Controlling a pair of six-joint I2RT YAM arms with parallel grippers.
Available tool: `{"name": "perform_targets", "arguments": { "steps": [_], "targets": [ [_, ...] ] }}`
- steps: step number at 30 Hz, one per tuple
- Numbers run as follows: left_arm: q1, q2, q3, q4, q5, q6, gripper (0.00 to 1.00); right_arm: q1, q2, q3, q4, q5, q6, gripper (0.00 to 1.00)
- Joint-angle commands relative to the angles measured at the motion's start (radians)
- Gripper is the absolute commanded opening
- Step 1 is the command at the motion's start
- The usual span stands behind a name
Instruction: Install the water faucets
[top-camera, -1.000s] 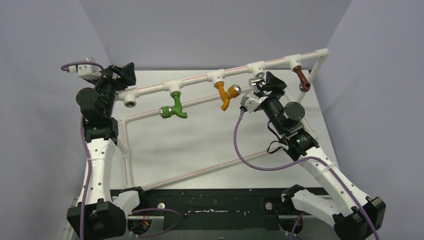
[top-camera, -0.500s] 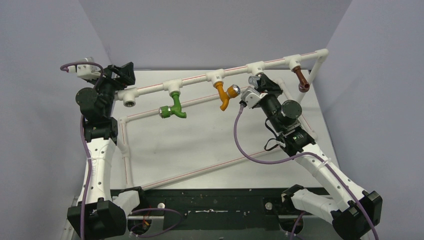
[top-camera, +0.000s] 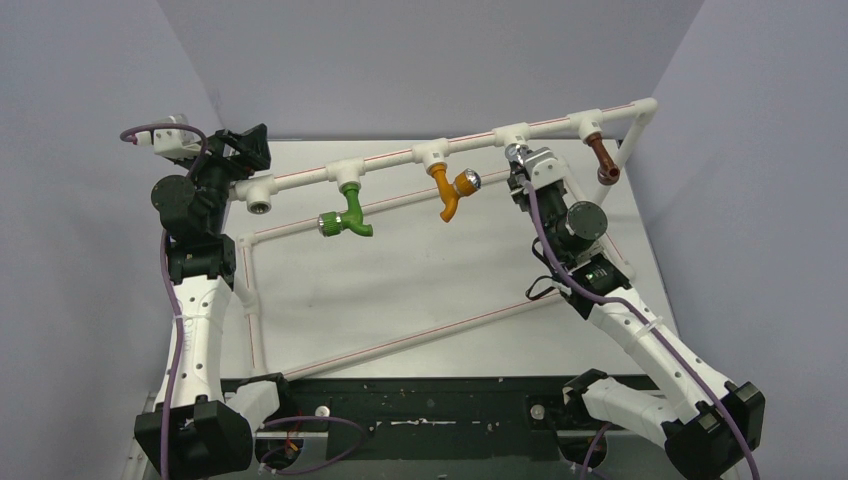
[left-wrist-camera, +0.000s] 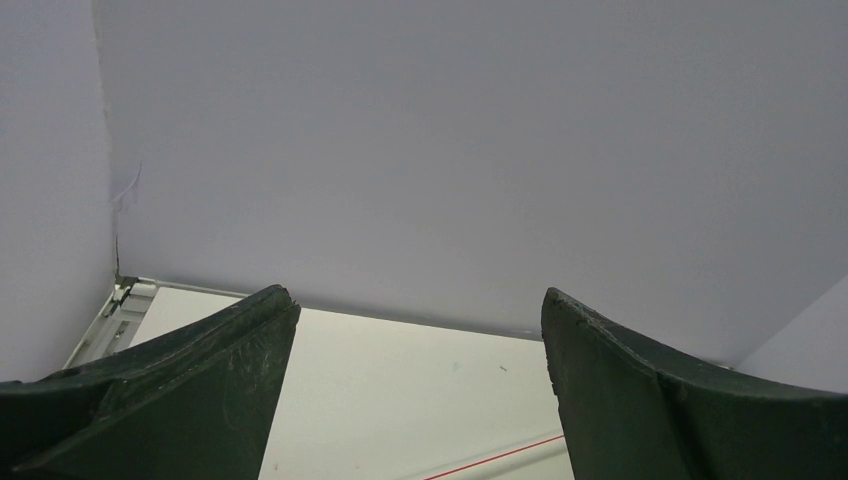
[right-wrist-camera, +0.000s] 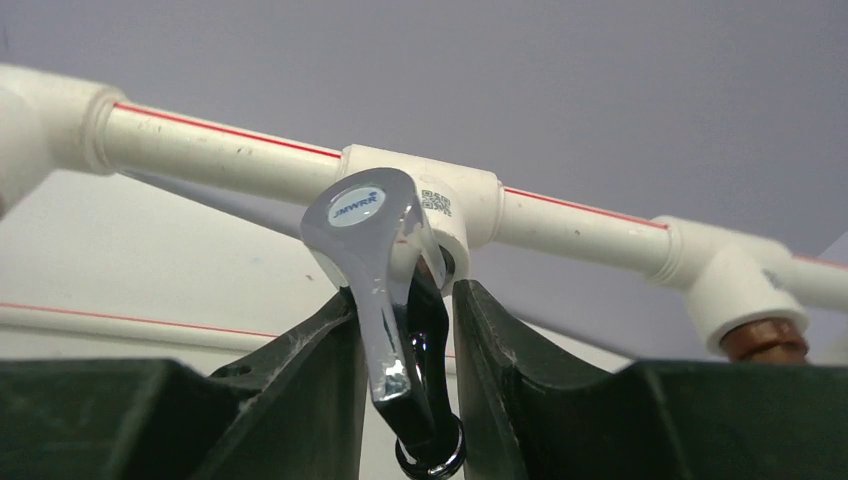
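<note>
My right gripper (right-wrist-camera: 405, 330) is shut on the shiny chrome water faucet (right-wrist-camera: 385, 270), whose lever handle and bent spout stand between the fingers. The faucet's threaded end sits at the white tee fitting (right-wrist-camera: 455, 205) of the upper pipe. From above, the right gripper (top-camera: 522, 172) holds the chrome faucet (top-camera: 515, 153) under that tee (top-camera: 512, 133). Green (top-camera: 347, 217), orange (top-camera: 449, 189) and brown (top-camera: 602, 157) taps hang from other tees. My left gripper (top-camera: 248, 148) is open and empty, by the open tee socket (top-camera: 260, 207) near the pipe's left end; its fingers (left-wrist-camera: 180, 380) frame bare table and wall.
The white pipe frame (top-camera: 400, 345) runs round the table, with a raised bar (top-camera: 390, 160) across the back. Purple cables (top-camera: 490, 300) trail from both wrists. Grey walls close in the left, back and right sides.
</note>
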Motion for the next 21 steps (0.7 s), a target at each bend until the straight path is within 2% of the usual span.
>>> {"name": "perform_targets", "arguments": {
  "steps": [1,8,15,21],
  "targets": [
    [0.008,0.101,-0.103,-0.269,0.034,-0.005,0.90,0.006,-0.043,0.056,0.105,0.164,0.551,0.00],
    [0.007,0.096,-0.104,-0.269,0.033,-0.004,0.90,0.006,-0.052,0.059,0.016,0.190,0.965,0.00],
    [0.007,0.095,-0.104,-0.267,0.037,-0.006,0.90,0.011,-0.063,0.015,0.003,0.147,1.315,0.00],
    [0.007,0.093,-0.104,-0.264,0.041,-0.009,0.90,0.031,-0.070,-0.016,-0.038,0.159,1.552,0.00]
  ]
}}
